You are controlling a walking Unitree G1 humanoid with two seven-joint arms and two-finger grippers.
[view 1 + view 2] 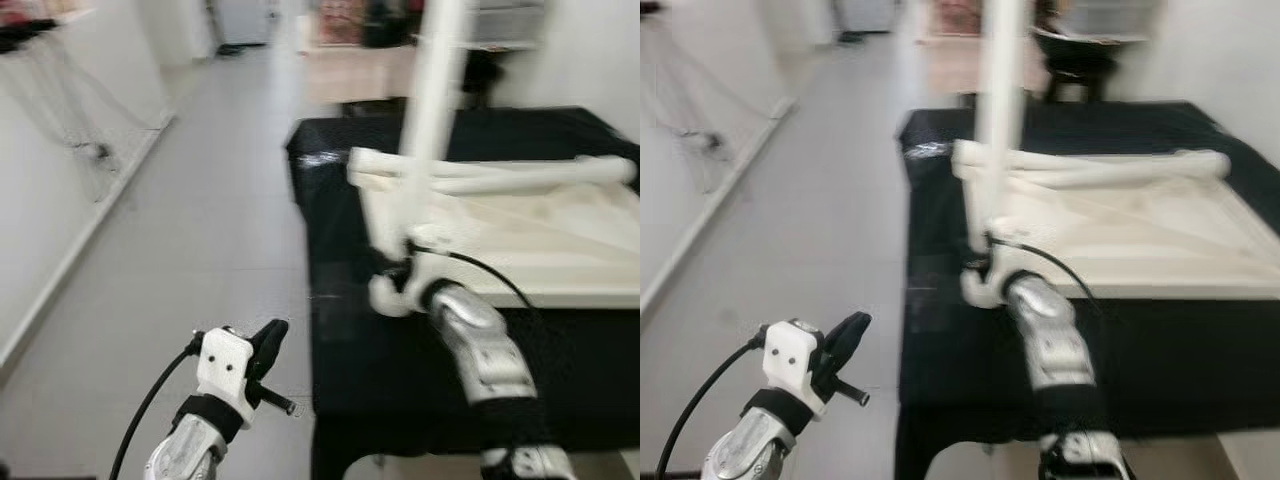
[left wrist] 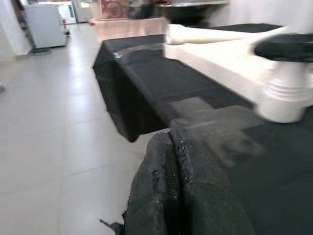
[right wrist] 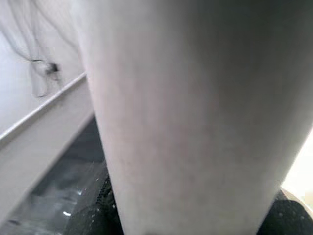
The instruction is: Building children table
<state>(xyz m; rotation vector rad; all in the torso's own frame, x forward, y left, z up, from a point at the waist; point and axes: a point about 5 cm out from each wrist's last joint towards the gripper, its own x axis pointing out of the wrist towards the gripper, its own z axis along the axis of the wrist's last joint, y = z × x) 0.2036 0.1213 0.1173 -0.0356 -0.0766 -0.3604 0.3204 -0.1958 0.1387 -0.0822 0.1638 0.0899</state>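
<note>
**Holding a white table leg upright at the corner of the tabletop**

Standing in the middle of the eye views, a white table leg [image 1: 432, 80] rises nearly upright from the near left corner of a cream tabletop [image 1: 520, 250] and runs out past the upper edge of the frame. The tabletop lies flat, underside up, on a surface covered with black cloth [image 1: 350, 370] that takes up the right half of the frame. A second white leg [image 1: 500, 175] lies on its side across the far part of the tabletop, from centre to right.

The right gripper [image 1: 400, 268] sits at the foot of the upright leg, right of centre, its silver arm reaching up from the lower right with a black cable looping over it. Its fingers are blurred in the eye views; in the right wrist view the pale leg [image 3: 195, 117] stands directly before the camera with black finger pads [image 3: 105, 205] pressed at either side of it, so the jaws are clenched around the leg.

The left gripper [image 1: 272, 345] hangs at the lower left of the frame, over grey floor tiles [image 1: 200, 220] and just beside the cloth's edge, touching nothing. In the left wrist view its two black fingers [image 2: 166, 196] lie pressed together, clenched on nothing.

A white wall and skirting run along the left side of the frame.
</note>
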